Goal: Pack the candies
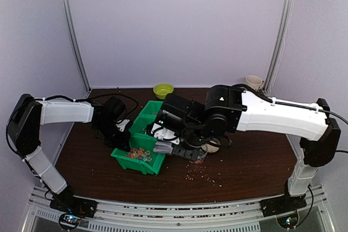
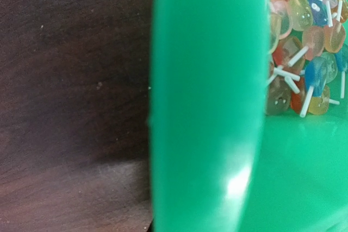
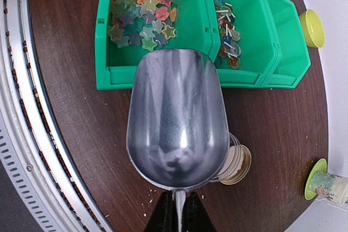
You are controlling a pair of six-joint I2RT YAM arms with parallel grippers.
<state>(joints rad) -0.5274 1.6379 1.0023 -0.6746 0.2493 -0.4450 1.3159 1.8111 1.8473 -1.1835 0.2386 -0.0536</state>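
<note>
Scoop (image 3: 176,123) is closest to me in the R wrist view: bare metal, nothing in it, handle clamped between the right gripper (image 3: 176,207) fingers (image 3: 163,215). By size from there: pale lilac walls (image 1: 179,25) w/ two metal poles (image 1: 73,36) box in a dark wood-grain table (image 1: 255,161), and a ribbed rail (image 1: 174,213) runs along its near edge. Both arms reach to mid-table, R arm (image 1: 277,115) from the right, L arm (image 1: 65,111) from the left. Three green bins (image 3: 163,77) stand side by side, and the scoop's mouth lines up over the near wall of the end one. The left gripper (image 1: 124,137) is at the bins' left edge. L wrist cam is filled by green wall w/ its own fingers out of shot. Jaws are closed narrow, and I can't tell if they pinch the rim. An open jar (image 3: 239,161) stands under the scoop's heel, and only R wrist shows it clearly. A yellow-green bowl (image 3: 312,28) sits just beyond the bins. A mug (image 1: 253,82) is at the far R corner, top cam and R wrist. It sits on a small green saucer by the table edge, apart from the jar. The candies (image 3: 141,12) are in the bins: star shapes heaped in the end bin, ones on white sticks in the middle bin, the latter seen close up on L wrist. Pale crumbs (image 1: 209,175) are scattered on the wood in front of the jar.
</note>
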